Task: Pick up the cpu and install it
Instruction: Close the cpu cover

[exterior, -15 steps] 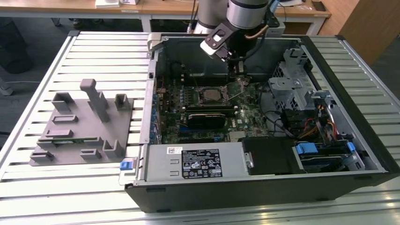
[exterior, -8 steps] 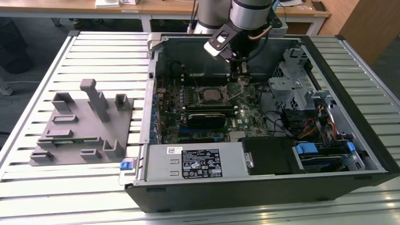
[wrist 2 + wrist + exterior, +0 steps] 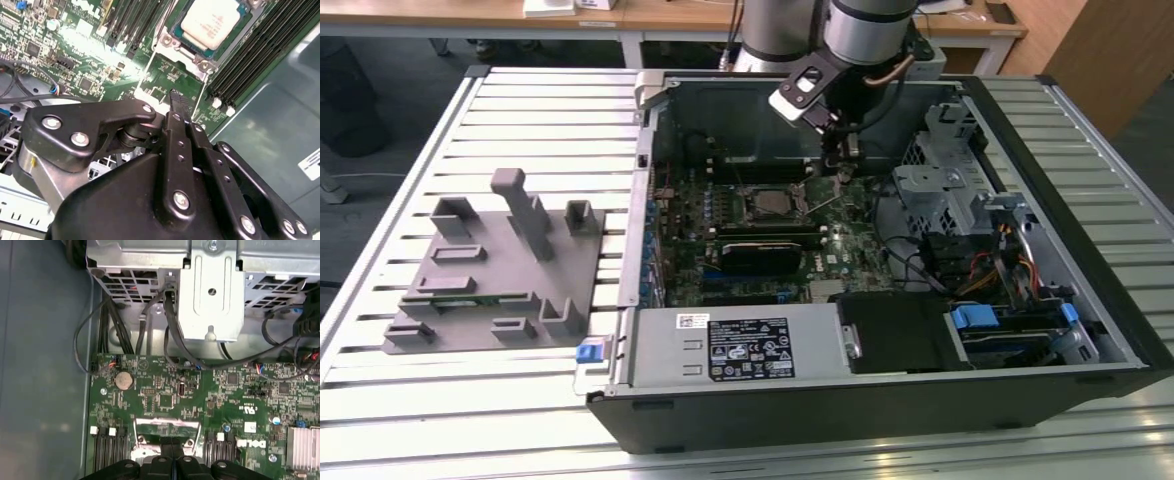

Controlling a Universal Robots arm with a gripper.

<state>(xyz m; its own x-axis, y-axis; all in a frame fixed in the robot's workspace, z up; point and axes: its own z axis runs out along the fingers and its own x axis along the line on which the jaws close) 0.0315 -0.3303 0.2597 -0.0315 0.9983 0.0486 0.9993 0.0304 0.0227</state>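
The cpu [image 3: 210,22], a small square chip with a pale silver top, lies flat in its socket on the green motherboard [image 3: 80,65]; the exterior view shows the cpu [image 3: 767,204] in the middle of the board. My gripper [image 3: 842,165] hangs inside the open computer case, just to the exterior view's right of the socket and slightly above the board. Its two black fingers [image 3: 176,107] are pressed together with nothing between them. In the first wrist view the gripper [image 3: 172,452] points at the socket's metal frame.
The case walls [image 3: 647,200] ring the board, with a drive cage [image 3: 947,185] and cables on the exterior view's right and a labelled silver-grey power supply [image 3: 740,345] in front. A grey plastic fixture [image 3: 494,270] stands on the slatted table at the exterior view's left.
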